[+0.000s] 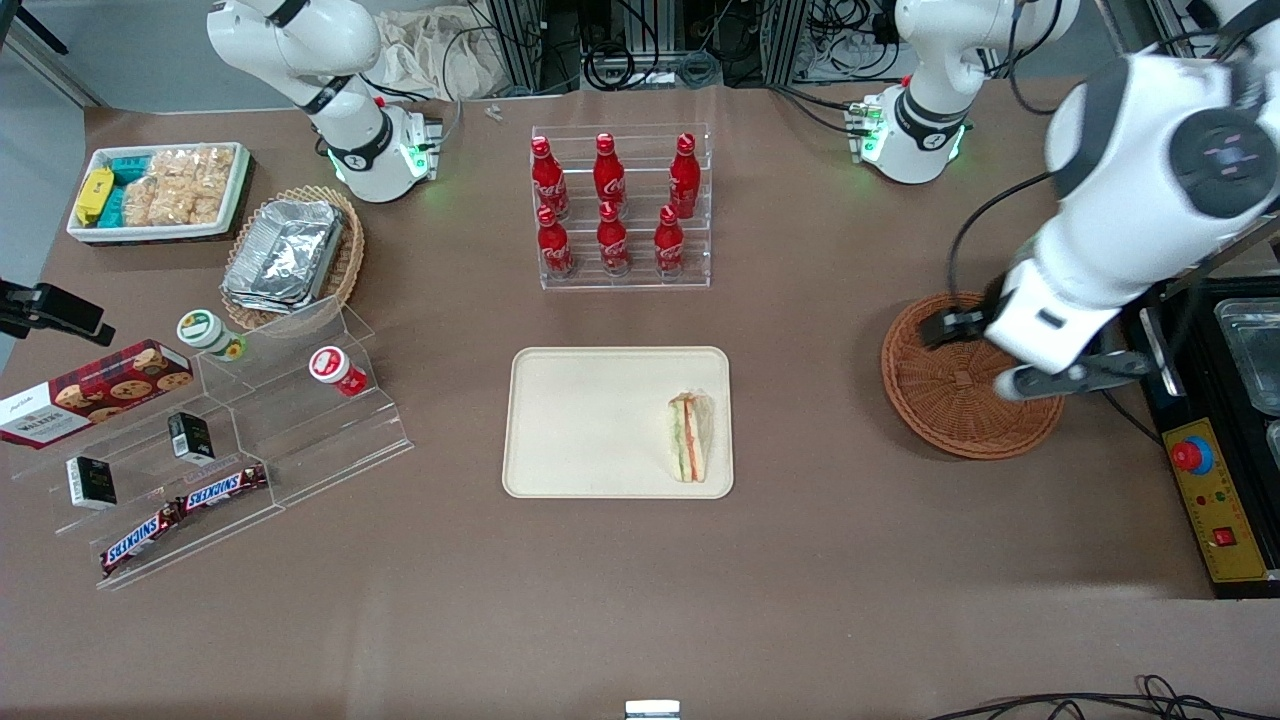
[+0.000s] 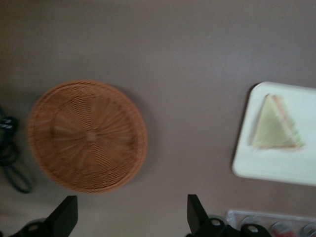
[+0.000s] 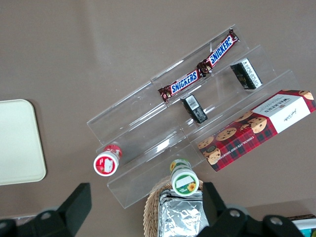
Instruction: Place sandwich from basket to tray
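The gripper (image 2: 129, 217) hangs above the basket (image 1: 950, 400), its two fingers spread wide with nothing between them. The one round, reddish-brown basket sits right under it on the bench (image 1: 800, 560) and holds nothing. The single sandwich (image 1: 690, 436) lies well away from the gripper, toward the parked arm's end, on the one cream tray (image 1: 590, 420), close to the tray edge that faces the gripper. It lies flat, its long axis running from near the front camera away from it, the striped orange and green filling edge turned toward the middle of the tray. Farther from the front camera than the tray, a clear rack (image 1: 622, 210) carries six red bottles (image 1: 611, 170) in two rows of three.
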Controlling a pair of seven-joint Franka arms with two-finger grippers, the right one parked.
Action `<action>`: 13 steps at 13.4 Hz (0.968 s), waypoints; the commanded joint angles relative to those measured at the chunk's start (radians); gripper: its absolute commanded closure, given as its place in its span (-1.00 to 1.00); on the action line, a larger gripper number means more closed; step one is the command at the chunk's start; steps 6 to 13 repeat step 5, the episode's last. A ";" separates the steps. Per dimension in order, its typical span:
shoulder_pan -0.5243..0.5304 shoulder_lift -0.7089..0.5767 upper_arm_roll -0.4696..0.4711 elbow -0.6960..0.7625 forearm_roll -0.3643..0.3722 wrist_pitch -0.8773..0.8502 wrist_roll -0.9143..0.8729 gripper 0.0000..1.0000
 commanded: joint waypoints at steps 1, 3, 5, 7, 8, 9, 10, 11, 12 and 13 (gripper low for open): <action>-0.022 -0.050 0.069 -0.037 -0.004 -0.056 0.143 -1.00; -0.019 -0.021 0.079 0.022 -0.004 -0.070 0.162 -1.00; -0.022 0.003 0.089 0.070 -0.002 -0.086 0.166 -1.00; -0.022 0.003 0.089 0.070 -0.002 -0.086 0.166 -1.00; -0.022 0.003 0.089 0.070 -0.002 -0.086 0.166 -1.00; -0.022 0.003 0.089 0.070 -0.002 -0.086 0.166 -1.00; -0.022 0.003 0.089 0.070 -0.002 -0.086 0.166 -1.00; -0.022 0.003 0.089 0.070 -0.002 -0.086 0.166 -1.00; -0.022 0.003 0.089 0.070 -0.002 -0.086 0.166 -1.00; -0.022 0.003 0.089 0.070 -0.002 -0.086 0.166 -1.00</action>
